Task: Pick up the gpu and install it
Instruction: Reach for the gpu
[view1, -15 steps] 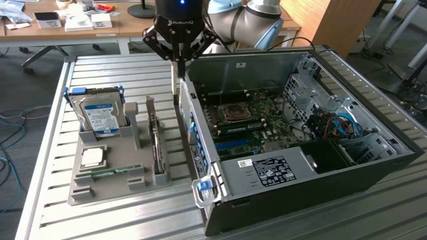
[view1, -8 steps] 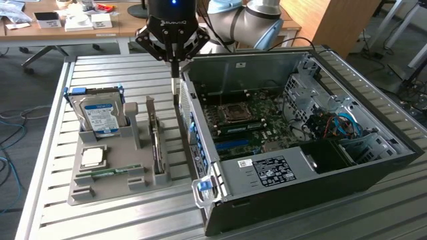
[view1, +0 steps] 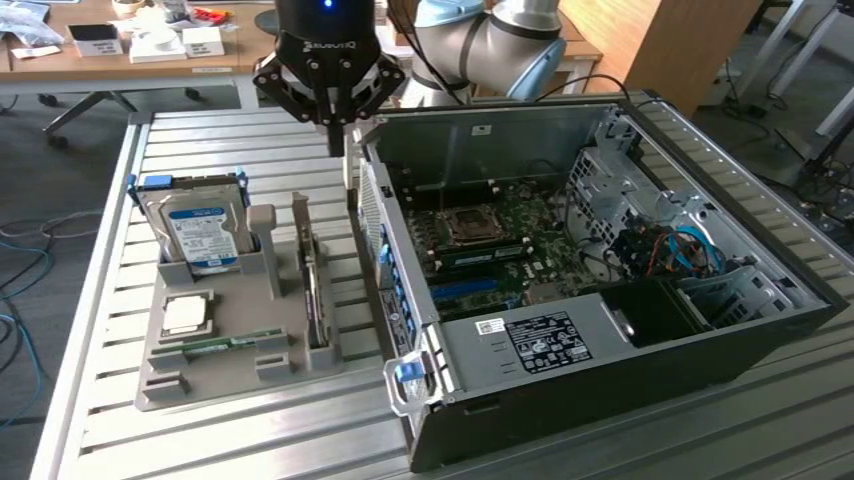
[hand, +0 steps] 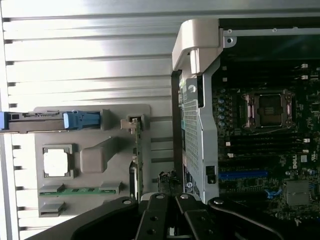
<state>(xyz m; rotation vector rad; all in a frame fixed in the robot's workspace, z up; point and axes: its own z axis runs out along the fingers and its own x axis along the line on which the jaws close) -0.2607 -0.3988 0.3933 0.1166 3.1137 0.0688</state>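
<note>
Grey moulded plastic tray (view1: 227, 378) rested on the ribbed aluminium table (view1: 240, 440). In the tray's second-nearest slot lay a narrow green RAM stick (view1: 220, 345). Directly behind it sat a square, silver-lidded processor (view1: 184, 315).

The thin green circuit-board gpu (view1: 308, 285), with its silvery metal bracket, stood on edge. It occupied the long slot along the side of the tray towards the exterior view's right, and nothing touched it.

At the tray's far end a blue-labelled silver hard drive (view1: 200, 235) stood upright in its pocket.

Just beside the tray, on the exterior view's right, lay the open black and silver computer case (view1: 641, 380), with its green motherboard (view1: 514, 245) exposed.

Beyond the tray's far end the black two-finger gripper (view1: 332, 140) hung above the table, close to the case's far corner. Its fingers were clenched together on nothing, well apart from the gpu.
</note>
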